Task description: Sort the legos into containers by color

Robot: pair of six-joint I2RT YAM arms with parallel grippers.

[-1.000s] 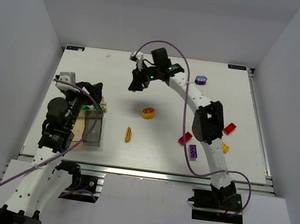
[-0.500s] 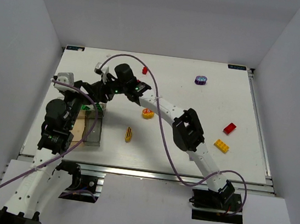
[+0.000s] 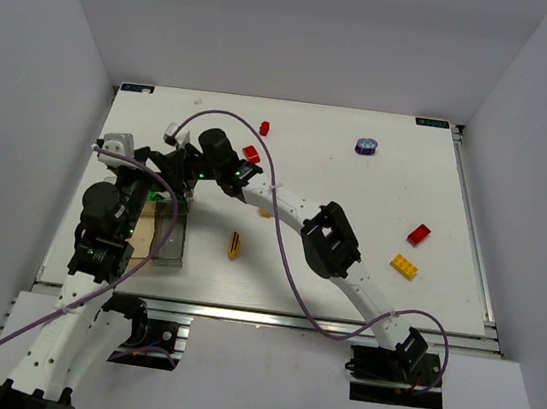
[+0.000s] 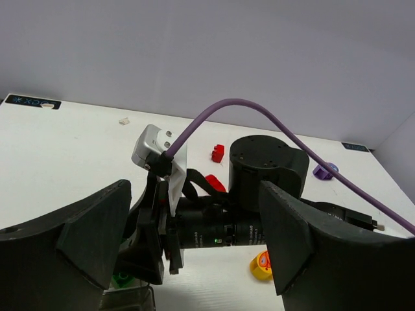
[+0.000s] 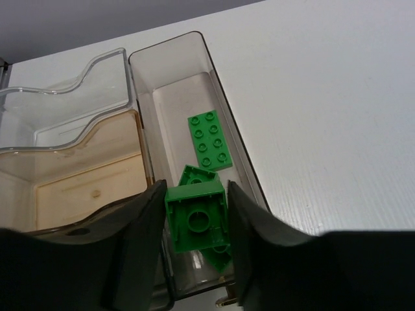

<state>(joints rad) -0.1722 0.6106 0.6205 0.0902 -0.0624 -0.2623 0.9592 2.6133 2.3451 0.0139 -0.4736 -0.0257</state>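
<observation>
My right gripper [image 5: 194,189] is opening to let go of a green brick [image 5: 196,222] just above the clear bin [image 5: 224,152] of the joined containers [image 3: 170,239]. A flat green brick [image 5: 209,140] and another green brick lie in that bin. The tan bin [image 5: 91,188] beside it looks empty. My left gripper [image 4: 194,194] is open and empty, with the right arm's wrist [image 4: 220,227] just beyond its jaws. From above, the right gripper [image 3: 177,170] reaches over the containers beside the left gripper [image 3: 160,185].
Loose on the table: two red bricks [image 3: 263,128] [image 3: 252,153] at the back, a purple rounded piece [image 3: 366,146], a red brick [image 3: 418,234] and a yellow brick [image 3: 405,266] at right, a yellow striped piece [image 3: 235,247], and a yellow round piece [image 4: 261,265].
My right arm has swung left from the back centre of the table to above the containers. The left arm has not moved.
</observation>
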